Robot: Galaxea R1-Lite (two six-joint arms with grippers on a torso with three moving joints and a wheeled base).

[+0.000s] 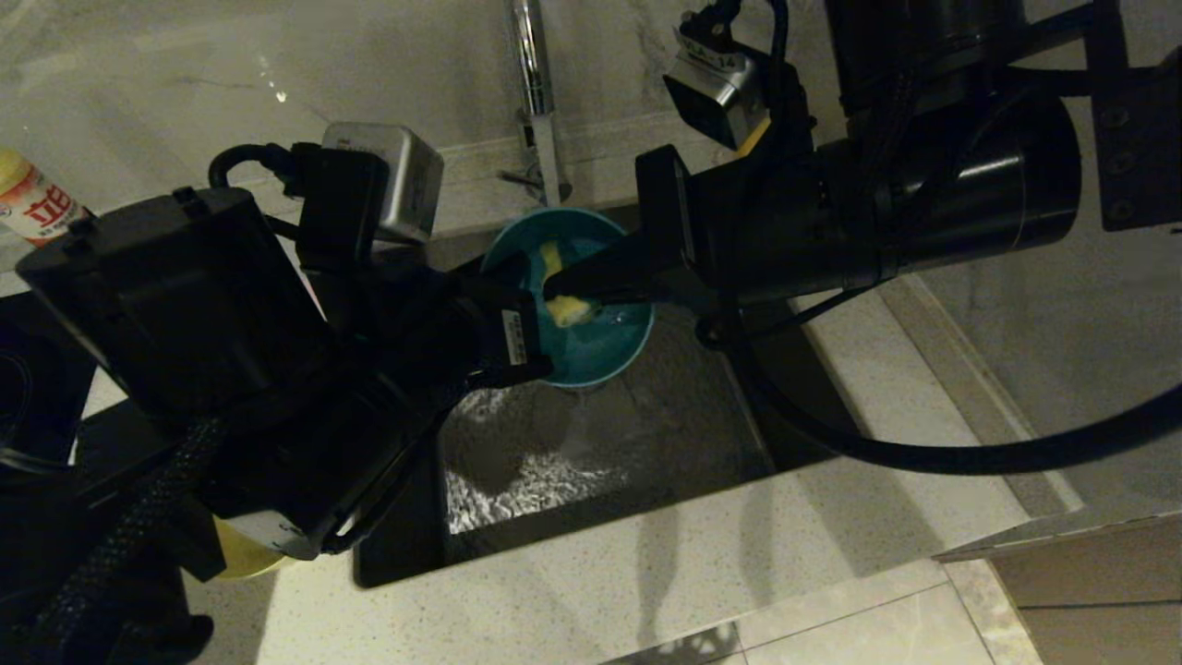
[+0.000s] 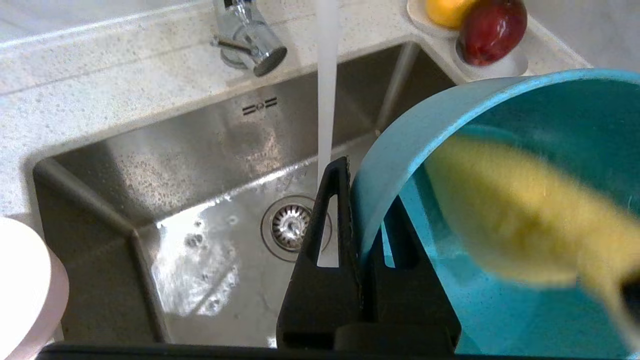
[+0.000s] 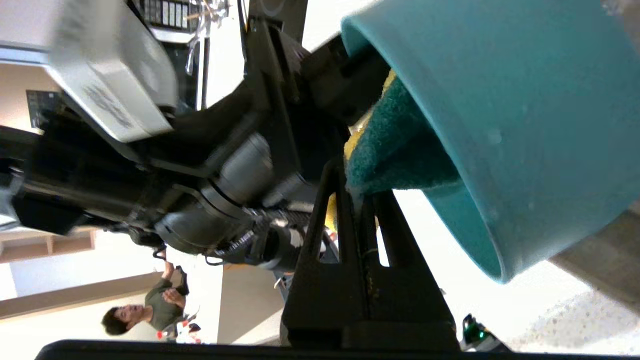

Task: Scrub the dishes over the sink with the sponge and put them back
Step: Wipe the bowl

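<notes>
One light blue bowl point(image 1: 591, 346) hangs tilted over the sink point(image 1: 646, 443), its rim pinched by the left end effector point(image 2: 367, 220). The right end effector point(image 3: 357, 200) is clenched on one sponge point(image 1: 565, 309), pressed inside the bowl. One water stream point(image 2: 326, 90) falls from the tap point(image 2: 250, 37). Two fruits sit on a white saucer point(image 2: 492, 67) on the desk point(image 2: 100, 75).

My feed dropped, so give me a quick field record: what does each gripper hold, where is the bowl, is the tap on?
left gripper: shut on the blue bowl rim
right gripper: shut on the sponge, inside the bowl
bowl: tilted, held above the sink
water stream: running beside the bowl
pink bowl: on the counter by the sink
</notes>
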